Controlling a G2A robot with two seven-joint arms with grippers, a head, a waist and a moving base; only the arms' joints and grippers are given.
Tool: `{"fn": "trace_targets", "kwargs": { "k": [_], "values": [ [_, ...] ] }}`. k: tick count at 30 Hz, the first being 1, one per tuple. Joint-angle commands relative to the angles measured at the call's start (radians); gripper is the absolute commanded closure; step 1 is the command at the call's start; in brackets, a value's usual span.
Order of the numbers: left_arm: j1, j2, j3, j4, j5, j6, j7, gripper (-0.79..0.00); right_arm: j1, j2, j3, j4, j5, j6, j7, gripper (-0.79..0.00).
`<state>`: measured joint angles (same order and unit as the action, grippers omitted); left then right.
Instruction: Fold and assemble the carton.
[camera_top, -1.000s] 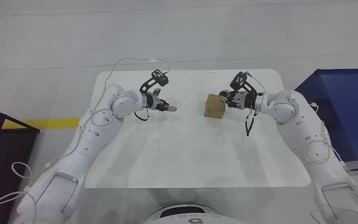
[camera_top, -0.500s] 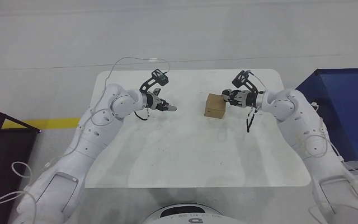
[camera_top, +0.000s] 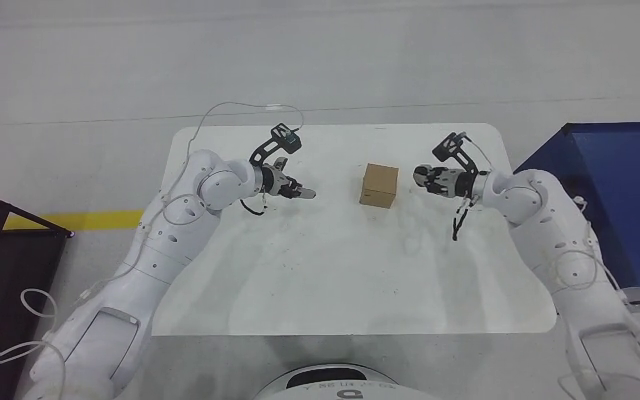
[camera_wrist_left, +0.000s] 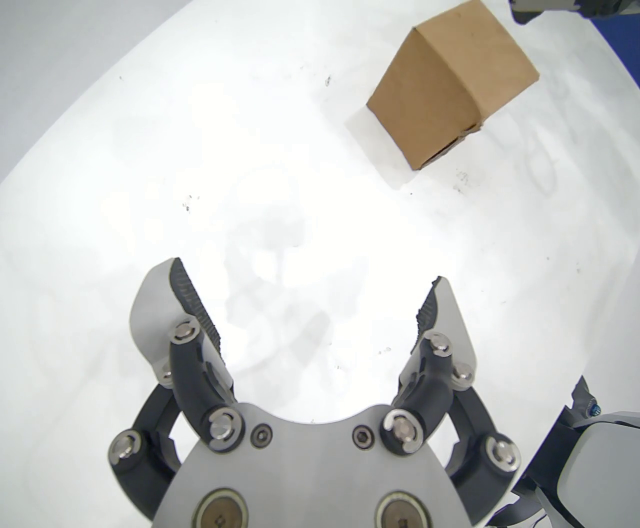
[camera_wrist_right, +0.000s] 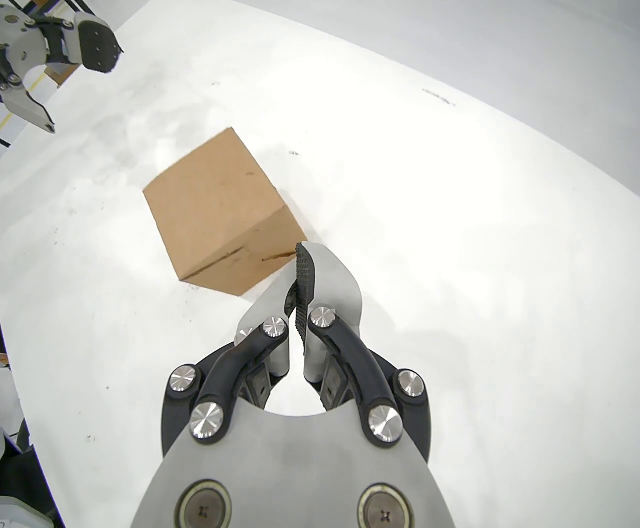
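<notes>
Right pincer (camera_top: 418, 177) backed off toward the right of the frame. It was touching the right face of the small brown cardboard carton (camera_top: 379, 185) and now sits clear of it, jaws closed. The carton ended up slightly further left on the tabletop, sitting free near the upper centre.

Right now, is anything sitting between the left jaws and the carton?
Nothing visible. Only bare white table lies between the left arm's jaws, which stand open, and the carton. The right arm's jaws, shut, are on the carton's other side, out of that path.
</notes>
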<state>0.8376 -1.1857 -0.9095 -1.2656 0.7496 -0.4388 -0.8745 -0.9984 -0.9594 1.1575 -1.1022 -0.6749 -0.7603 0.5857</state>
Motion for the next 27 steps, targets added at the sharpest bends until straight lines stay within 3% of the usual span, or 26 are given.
{"fn": "trace_targets", "kwargs": {
  "k": [1,5,10,15,27],
  "values": [
    [0.0,0.0,0.0,0.0,0.0,0.0,0.0,-0.785,-0.005,0.001,0.005,-0.007,0.015,-0.022,-0.017,0.0],
    [0.0,0.0,0.0,0.0,0.0,0.0,0.0,-0.785,-0.042,0.011,0.039,-0.089,-0.001,-0.059,-0.084,0.0],
    [0.0,0.0,0.0,0.0,0.0,0.0,0.0,-0.785,-0.058,0.004,-0.004,-0.183,-0.026,-0.003,-0.054,0.0],
    [0.0,0.0,0.0,0.0,0.0,0.0,0.0,-0.785,-0.016,-0.014,-0.062,-0.163,-0.02,0.016,-0.04,0.0],
    [0.0,0.0,0.0,0.0,0.0,0.0,0.0,-0.785,0.015,-0.022,-0.085,-0.093,-0.017,0.014,-0.029,0.0]
  ]
}}
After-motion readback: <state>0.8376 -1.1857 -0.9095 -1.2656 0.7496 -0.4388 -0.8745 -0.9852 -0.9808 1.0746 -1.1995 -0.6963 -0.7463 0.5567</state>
